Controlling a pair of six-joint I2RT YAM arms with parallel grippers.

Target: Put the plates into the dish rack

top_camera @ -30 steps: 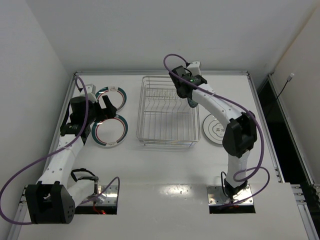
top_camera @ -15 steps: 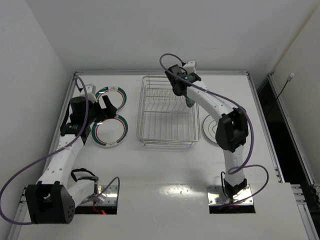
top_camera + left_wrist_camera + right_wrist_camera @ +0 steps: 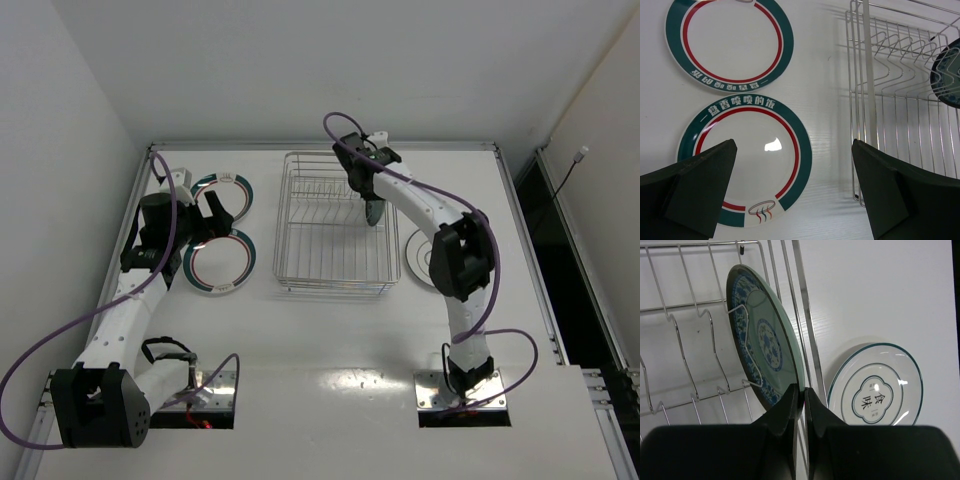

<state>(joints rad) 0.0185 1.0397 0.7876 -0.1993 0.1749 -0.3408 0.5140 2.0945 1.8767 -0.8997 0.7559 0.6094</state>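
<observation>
dish rack (image 3: 330,286): patterned plate (image 3: 765,340) upright inside | right pincer (image 3: 803,389): gripping its rim | left pincer (image 3: 793,145): wide

A white table (image 3: 330,330) is lying beneath the left fingers (image 3: 690,195) and the right fingers (image 3: 787,412). White walls (image 3: 300,60) are rising beyond them. A small white connector (image 3: 582,153) is hanging far right of the right fingers.

Clear table (image 3: 265,205) gap between dish rack (image 3: 332,284) and teal-rimmed plates (image 3: 220,263)
</observation>
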